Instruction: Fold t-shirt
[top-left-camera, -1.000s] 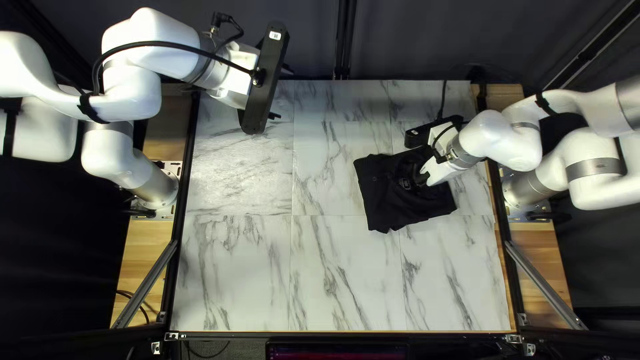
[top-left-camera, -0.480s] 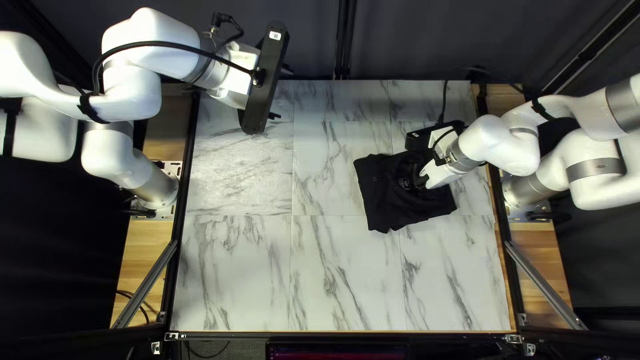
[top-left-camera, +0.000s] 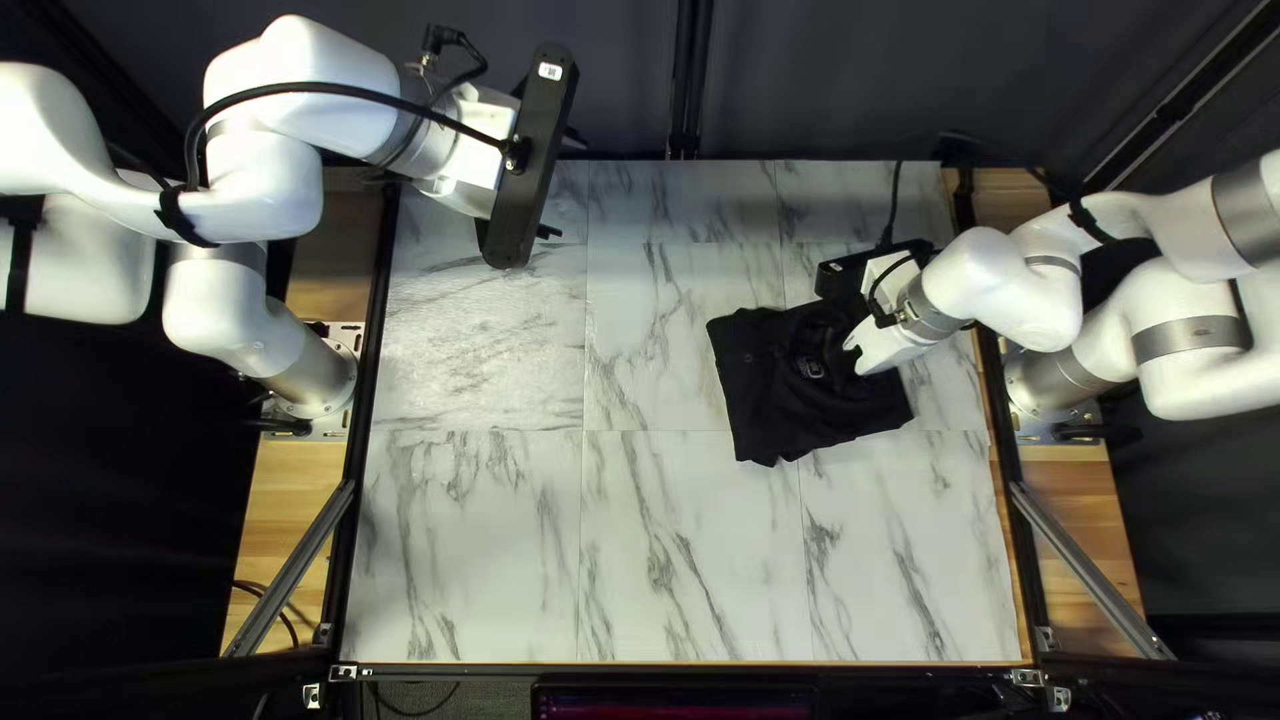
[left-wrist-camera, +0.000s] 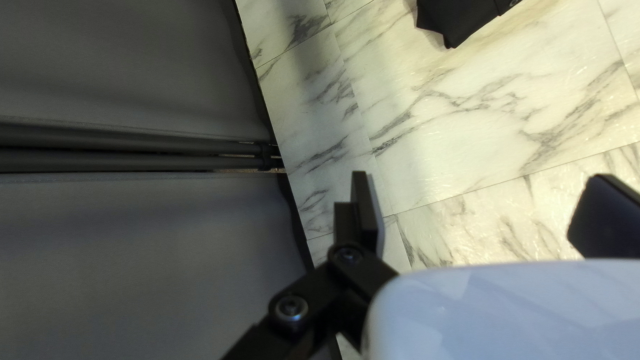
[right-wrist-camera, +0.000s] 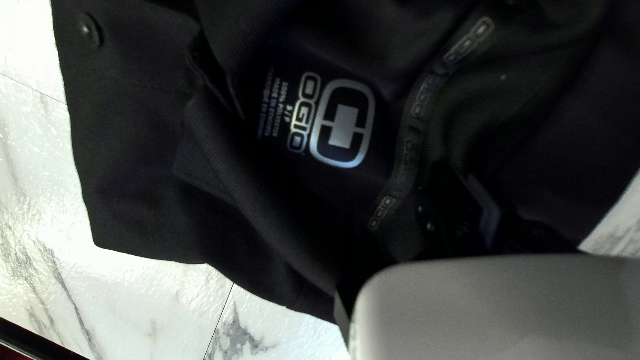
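Left gripper (left-wrist-camera: 483, 212): set wide | right gripper (top-left-camera: 850, 352): hold cannot be told | risk: t-shirt (top-left-camera: 774, 407) could be skewed by snagged collar (right-wrist-camera: 230, 183)

Logo (right-wrist-camera: 343, 123), small print (right-wrist-camera: 275, 110): inside t-shirt (right-wrist-camera: 127, 140) | repeated lettering (right-wrist-camera: 424, 95): neck tape (right-wrist-camera: 415, 127) | white label (top-left-camera: 551, 71): left arm's (top-left-camera: 314, 94) black bar (top-left-camera: 534, 160)
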